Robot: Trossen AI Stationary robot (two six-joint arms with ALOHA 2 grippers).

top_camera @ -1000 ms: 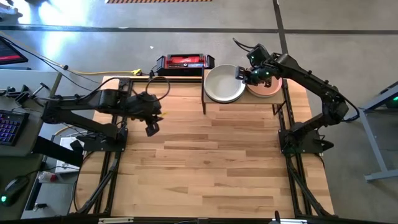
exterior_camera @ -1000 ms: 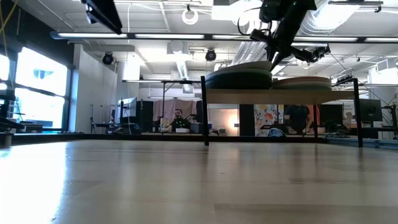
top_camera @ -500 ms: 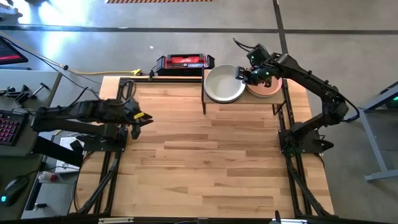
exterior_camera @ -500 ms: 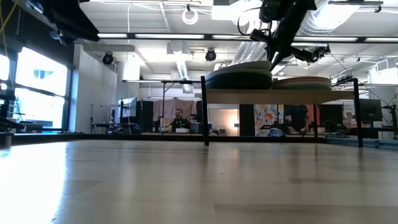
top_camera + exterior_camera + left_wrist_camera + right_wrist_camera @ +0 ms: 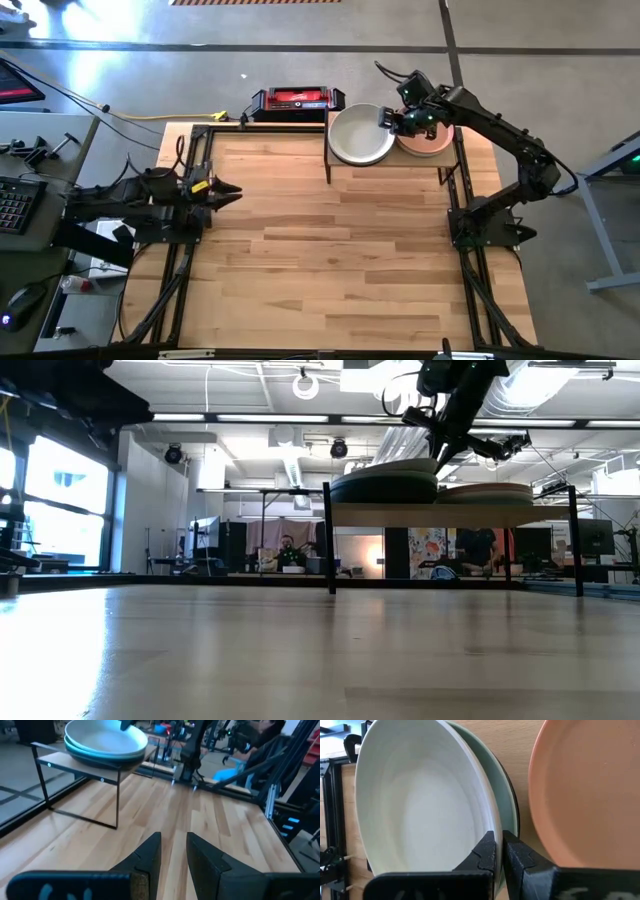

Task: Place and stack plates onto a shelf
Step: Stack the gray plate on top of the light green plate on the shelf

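Observation:
The shelf (image 5: 400, 166) stands at the table's far right on thin black posts. It carries two stacks of plates: a white plate (image 5: 358, 135) tops the left stack over a light green one (image 5: 506, 802), and a salmon plate (image 5: 432, 146) tops the right stack. My right gripper (image 5: 384, 118) is shut, slanting down between the stacks at the white plate's right rim (image 5: 489, 822). My left gripper (image 5: 232, 190) is at the table's left edge, nearly level. It is open and empty, and points across the table toward the shelf (image 5: 75, 767). My right gripper's shut fingertips (image 5: 492, 842) come from above at a slant to the right-hand rim of the white top plate, beside the green plate under it. I cannot tell whether they touch the rim. The plate is tilted, its right side raised off its stack (image 5: 385, 485).
A red-and-black box (image 5: 297, 100) sits just beyond the table's far edge, left of the shelf. Bare wood tabletop (image 5: 330, 250) spreads between the two arms. Black frame rails (image 5: 190, 150) run along the table's left and right sides.
My left gripper has drawn back toward the table's left edge and come down. It has tipped from pointing down at the table to pointing nearly level. My right gripper and the plates have kept still.

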